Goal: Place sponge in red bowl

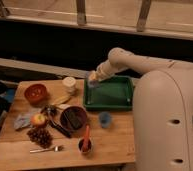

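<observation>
The red bowl (36, 93) stands on the left side of the wooden table and looks empty. My gripper (93, 78) is over the far left corner of the green tray (121, 101), right of a white cup. It is shut on a small blue sponge (92, 76), held well above the tray's rim. The bowl is well to the left of the gripper, beyond the cup.
A white cup (69, 83) and a banana (62, 99) lie between gripper and bowl. Nearer the front are a dark bowl (73, 118), an apple (38, 119), grapes (40, 136), a blue cup (105, 119), a carrot in a cup (85, 140) and a fork (45, 148).
</observation>
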Robot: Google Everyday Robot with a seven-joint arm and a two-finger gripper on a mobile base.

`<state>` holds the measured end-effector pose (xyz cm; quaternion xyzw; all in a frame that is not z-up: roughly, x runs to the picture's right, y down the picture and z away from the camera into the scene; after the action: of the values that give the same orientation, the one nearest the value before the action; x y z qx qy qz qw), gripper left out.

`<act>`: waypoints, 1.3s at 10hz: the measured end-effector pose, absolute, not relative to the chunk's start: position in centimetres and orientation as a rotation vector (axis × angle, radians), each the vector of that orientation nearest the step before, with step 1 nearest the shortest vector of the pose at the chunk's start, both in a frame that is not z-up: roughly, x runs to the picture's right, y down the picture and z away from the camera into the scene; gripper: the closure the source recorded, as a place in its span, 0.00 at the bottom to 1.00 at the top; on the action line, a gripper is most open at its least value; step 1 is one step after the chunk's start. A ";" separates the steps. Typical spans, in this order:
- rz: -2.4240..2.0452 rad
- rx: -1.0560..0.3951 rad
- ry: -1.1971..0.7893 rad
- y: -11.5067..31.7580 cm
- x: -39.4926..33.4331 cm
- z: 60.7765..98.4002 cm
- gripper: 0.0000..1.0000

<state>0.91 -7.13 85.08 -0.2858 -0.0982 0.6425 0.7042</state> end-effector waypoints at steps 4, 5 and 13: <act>1.337 -0.734 -0.333 -7.9 -7.7 84.1 1.00; 1.314 -0.762 -0.353 -8.0 -11.2 83.8 1.00; 1.305 -0.750 -0.352 -7.1 -12.1 84.1 1.00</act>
<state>-12.14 -7.07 84.09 -0.3389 -0.1591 0.5893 0.7159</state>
